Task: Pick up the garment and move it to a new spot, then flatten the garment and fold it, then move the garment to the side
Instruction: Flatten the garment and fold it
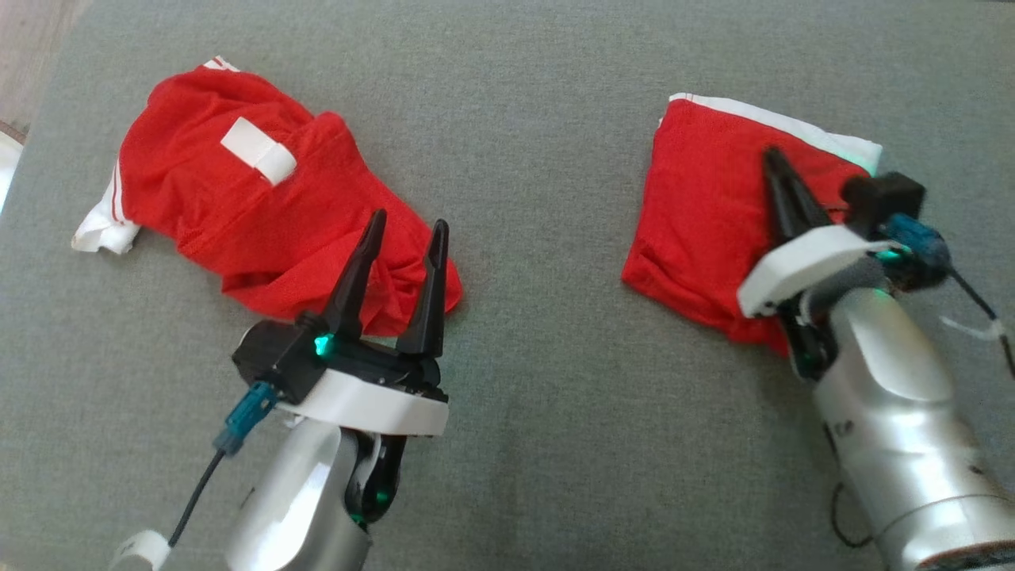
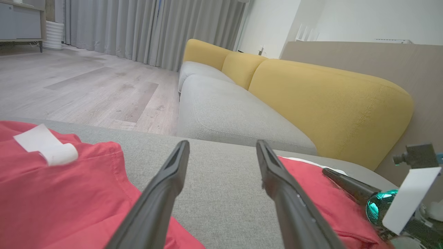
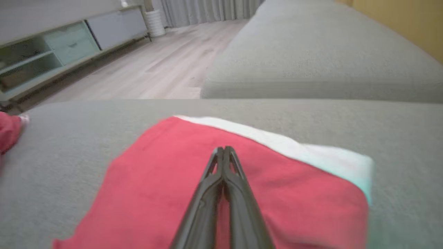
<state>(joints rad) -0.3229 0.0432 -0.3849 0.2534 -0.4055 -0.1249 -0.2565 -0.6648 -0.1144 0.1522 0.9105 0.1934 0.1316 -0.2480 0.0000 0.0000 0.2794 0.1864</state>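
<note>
The folded red garment [image 1: 698,206] is lying flat on the right of the grey upholstered seat [image 1: 539,412], its white band [image 1: 785,127] running along the far edge. The right gripper [image 1: 773,159] is moving over it with its fingers pressed together; they seem to be touching the cloth, though the blurred wrist view is leaving that unsure. Well apart on the left, a crumpled red garment [image 1: 238,214] is showing a white label [image 1: 258,149]. The left gripper [image 1: 409,220] is hanging spread wide over its near edge, holding nothing. A yellow sofa back [image 2: 328,100] is standing beyond.
</note>
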